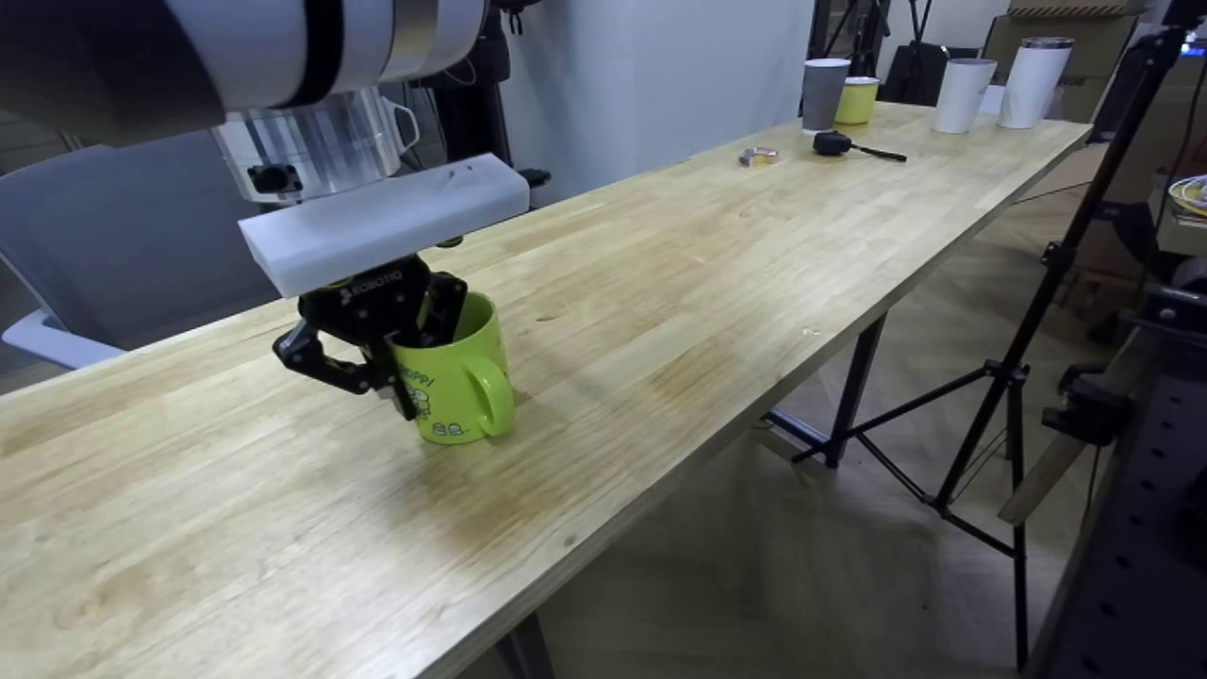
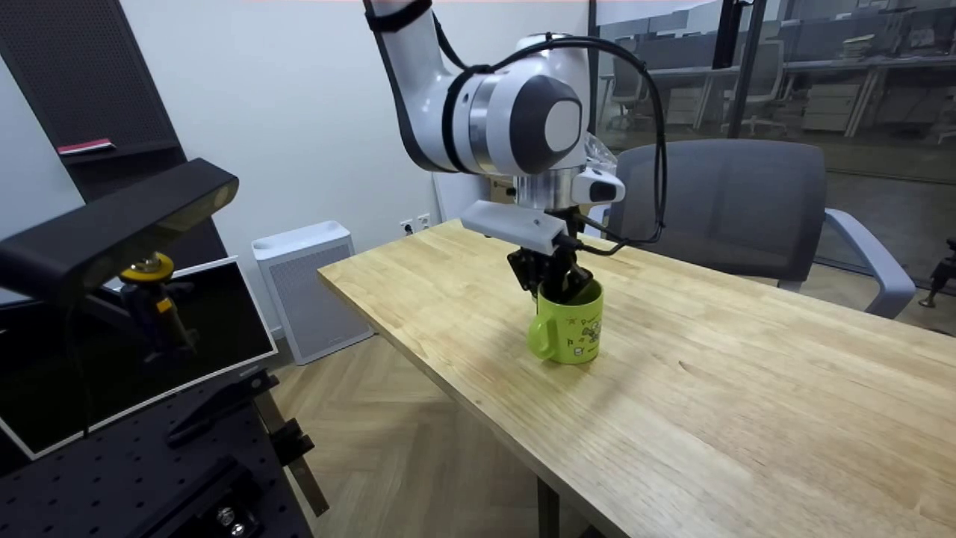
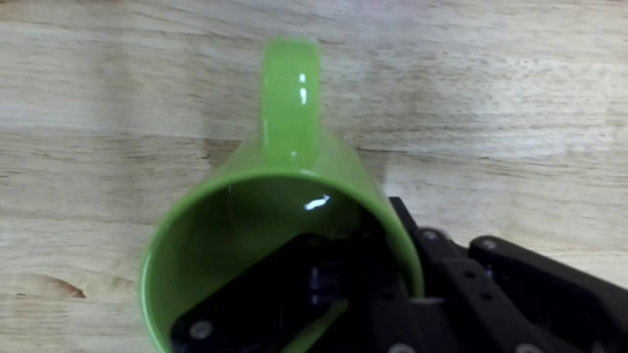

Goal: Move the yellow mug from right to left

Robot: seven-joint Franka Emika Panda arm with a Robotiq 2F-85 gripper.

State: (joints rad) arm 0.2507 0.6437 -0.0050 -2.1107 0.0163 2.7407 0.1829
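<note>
The yellow mug point(image 1: 462, 391) is lime green-yellow and glossy, with a side loop handle and small printed drawings. It also shows in an exterior view point(image 2: 569, 329) and in the wrist view point(image 3: 294, 103). It stands about upright; I cannot tell whether its base touches the table or hangs just above it. My gripper point(image 1: 411, 372) points down at the mug's rim and also shows in the wrist view point(image 3: 392, 240). One finger is inside the mug and the other outside, both close against the wall. The gripper is shut on this wall. The inner fingertip is partly hidden in the mug.
The wooden table point(image 1: 660, 283) has a long front edge. At its far end stand a grey cup point(image 1: 823, 94), a small yellow cup point(image 1: 856, 101), white cups point(image 1: 964, 94) and a black tape-like item point(image 1: 832, 143). A grey chair point(image 2: 717, 209) stands behind the table.
</note>
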